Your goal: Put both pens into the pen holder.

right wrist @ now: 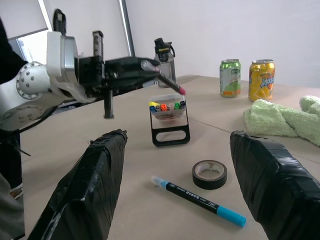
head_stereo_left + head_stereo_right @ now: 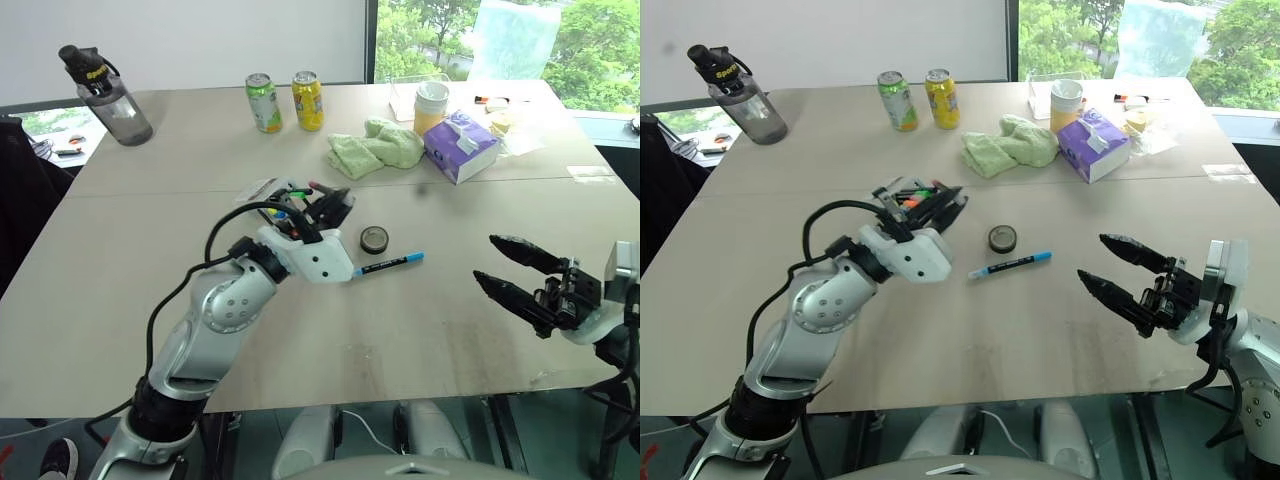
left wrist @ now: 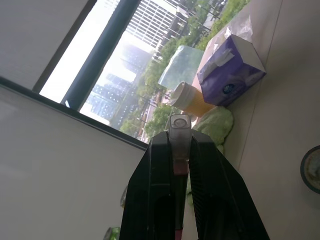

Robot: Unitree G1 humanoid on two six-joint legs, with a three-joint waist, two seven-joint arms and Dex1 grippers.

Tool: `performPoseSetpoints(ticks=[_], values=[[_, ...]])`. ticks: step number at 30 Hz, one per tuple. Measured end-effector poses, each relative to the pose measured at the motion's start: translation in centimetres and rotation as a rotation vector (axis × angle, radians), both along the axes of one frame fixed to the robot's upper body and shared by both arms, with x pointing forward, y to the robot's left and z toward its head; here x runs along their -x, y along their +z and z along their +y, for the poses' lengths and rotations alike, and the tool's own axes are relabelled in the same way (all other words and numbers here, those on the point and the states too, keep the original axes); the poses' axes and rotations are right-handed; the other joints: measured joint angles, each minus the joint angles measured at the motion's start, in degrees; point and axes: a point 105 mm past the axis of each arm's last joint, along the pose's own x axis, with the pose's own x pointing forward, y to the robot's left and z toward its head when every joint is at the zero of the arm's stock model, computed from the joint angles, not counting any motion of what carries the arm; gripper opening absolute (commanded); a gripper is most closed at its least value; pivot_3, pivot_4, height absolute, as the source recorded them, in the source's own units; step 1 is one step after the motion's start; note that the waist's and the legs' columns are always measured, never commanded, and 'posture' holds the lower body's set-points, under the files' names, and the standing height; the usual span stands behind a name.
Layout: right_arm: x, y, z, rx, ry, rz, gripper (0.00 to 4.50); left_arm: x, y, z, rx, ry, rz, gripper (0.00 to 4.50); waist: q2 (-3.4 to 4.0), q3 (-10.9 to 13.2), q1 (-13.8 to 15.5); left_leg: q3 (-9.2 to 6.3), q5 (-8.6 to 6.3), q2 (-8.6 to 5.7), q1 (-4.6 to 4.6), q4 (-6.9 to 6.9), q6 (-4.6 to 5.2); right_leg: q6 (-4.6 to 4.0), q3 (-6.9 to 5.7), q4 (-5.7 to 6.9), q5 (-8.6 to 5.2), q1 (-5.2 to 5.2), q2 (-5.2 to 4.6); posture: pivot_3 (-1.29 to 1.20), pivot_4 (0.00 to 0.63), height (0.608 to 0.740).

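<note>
- One pen, black with a pink-red end, is clamped between the closed fingers of the left gripper. It is held in the air above the table, near the holder, with its pink tip pointing down and toward it.
- The left wrist view looks along this pen: its clear end cap pokes out past the fingertips, so the grip sits close to one end.
- The other pen, the blue pen, lies flat on the table just beside a small roll of black tape, apart from both grippers. It has a light blue barrel end, a dark label band and a white tip.
- Both pens look light, stiff, smooth and round, so they may roll or slip; I judge the middle of the barrel, pinched across its width, to be the safest hold.
- The holder is a small black open frame standing upright on the table, with a clear pocket on top that holds short coloured markers. It looks light enough to tip if pushed.
- The right gripper hovers over the table's near right part, its fingers wide apart and holding nothing.
- Further back stand a green can and a yellow can; their lettering is too small to read.
- The pen's label print cannot be read, and neither can the yellow text on the lid of a water bottle.
- A purple tissue box has a small round mark, unreadable.
</note>
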Motion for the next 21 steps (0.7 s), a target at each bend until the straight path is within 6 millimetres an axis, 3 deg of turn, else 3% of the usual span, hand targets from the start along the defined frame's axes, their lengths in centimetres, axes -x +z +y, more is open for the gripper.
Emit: performPoseSetpoints(ticks=[6,14,21], values=[[-0.2,-0.2,0.1,0.008,0.004,-0.008,3.54,0.2,-0.3,0.8,0.022,0.055,0.019,0.00,0.00,0.0,0.1,0.01,-0.01,0.00,0.01,0.00,0.01,0.00,0.01,0.00,0.00,0.00,0.00,0.00,0.150,0.740],[-0.6,-0.4,0.4,0.008,0.009,-0.012,3.54,-1.1,-2.8,2.8,0.037,0.171,0.158,0.00,-0.01,0.0,0.2,-0.02,0.00,0.00,0.00,0.00,0.00,0.00,-0.02,0.00,0.00,0.00,0.00,0.00,0.150,0.740],[-0.8,0.0,0.6,0.009,-0.004,-0.024,3.54,-2.3,-3.2,4.0,0.023,0.223,0.172,0.00,-0.01,0.0,0.3,-0.02,0.01,0.00,0.00,0.00,-0.01,0.00,-0.02,0.02,0.00,-0.01,-0.01,0.00,0.150,0.740]])
